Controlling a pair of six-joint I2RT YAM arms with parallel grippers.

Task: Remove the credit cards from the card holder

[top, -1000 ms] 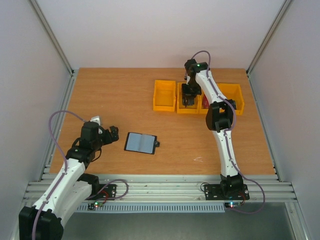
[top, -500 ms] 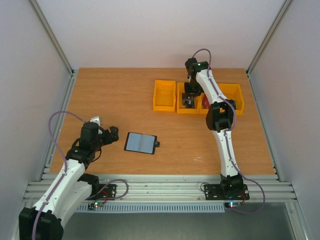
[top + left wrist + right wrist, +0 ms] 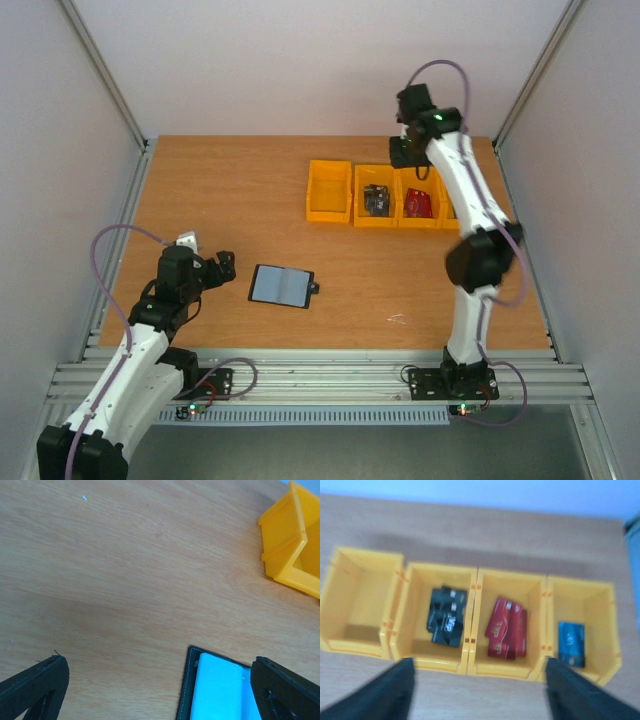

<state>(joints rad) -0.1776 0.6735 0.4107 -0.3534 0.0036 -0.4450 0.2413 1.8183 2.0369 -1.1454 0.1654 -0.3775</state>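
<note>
The card holder (image 3: pixel 281 286) is seen lying open and flat on the table (image 3: pixel 220 190), at about 7 o'clock from the tabletop's centre, its grey-blue inner faces turned up and its small black tab (image 3: pixel 315 288) at the 3 o'clock edge. Whether any card is left inside cannot be told. The left gripper (image 3: pixel 215 268) is held low just at 9 o'clock of the card holder, apart from it; in the left wrist view its fingers (image 3: pixel 35 686) are spread wide, with nothing between them. The credit cards are shown sorted in a row of yellow bins (image 3: pixel 474 585) at 1 o'clock on the table: black cards (image 3: pixel 447 617) in the second bin from the left, red cards (image 3: pixel 506 629) in the third, a blue card (image 3: pixel 571 637) in the fourth; the first is bare. The right gripper (image 3: pixel 408 152) is raised above the row at its 12 o'clock side, its fingers (image 3: pixel 395 690) parted and holding nothing.
</note>
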